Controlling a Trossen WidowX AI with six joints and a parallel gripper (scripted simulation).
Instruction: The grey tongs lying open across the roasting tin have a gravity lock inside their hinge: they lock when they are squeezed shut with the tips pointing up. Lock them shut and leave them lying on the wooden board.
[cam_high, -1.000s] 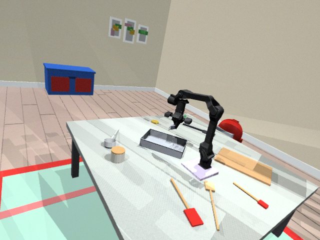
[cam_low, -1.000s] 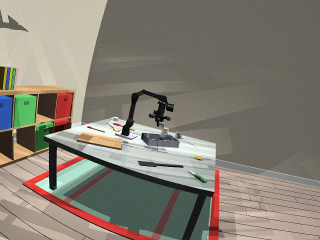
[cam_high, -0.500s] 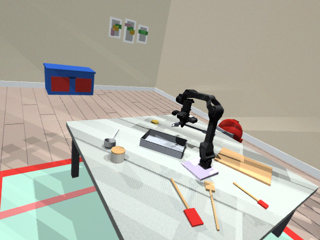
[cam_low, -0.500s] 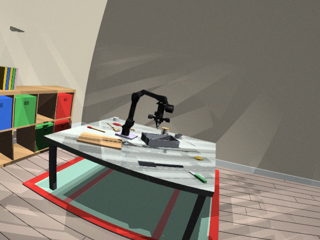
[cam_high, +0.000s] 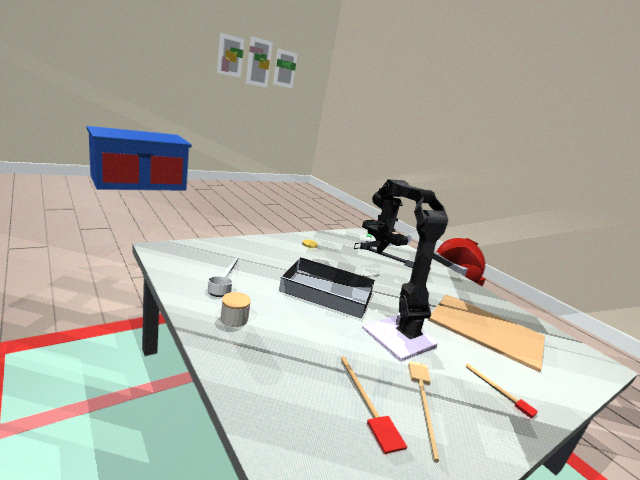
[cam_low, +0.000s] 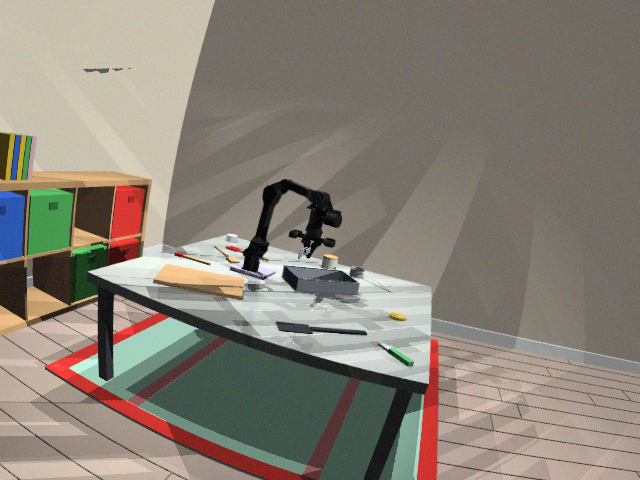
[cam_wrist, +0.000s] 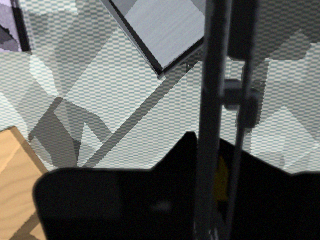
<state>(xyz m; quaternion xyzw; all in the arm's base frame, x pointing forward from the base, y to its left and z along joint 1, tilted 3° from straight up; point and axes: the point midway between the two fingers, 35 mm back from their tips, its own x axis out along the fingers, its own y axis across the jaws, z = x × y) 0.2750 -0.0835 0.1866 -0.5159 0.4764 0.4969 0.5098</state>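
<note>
My gripper (cam_high: 381, 248) (cam_low: 308, 253) (cam_wrist: 197, 139) is shut on the grey tongs (cam_high: 364, 246) (cam_low: 303, 253) (cam_wrist: 212, 100) and holds them above the table, outside the tin. In the wrist view their two long arms run nearly parallel, close together, with a narrow gap and a small catch-like part between them. Whether they are locked and which way their tips point cannot be told. The dark roasting tin (cam_high: 320, 300) (cam_low: 330, 285) (cam_wrist: 170, 30) holds nothing visible. The wooden board (cam_high: 491, 330) (cam_low: 199, 283) (cam_wrist: 15, 170) lies flat on the arm's other side, with nothing on it.
A black spatula (cam_low: 336, 329) and a green-handled tool (cam_low: 400, 355) lie near one table edge. A yellow disc (cam_high: 309, 243) (cam_low: 397, 316), a jar (cam_high: 235, 311) and a small saucepan (cam_high: 219, 286) stand around the tin. A red spatula (cam_high: 386, 434) lies among other utensils.
</note>
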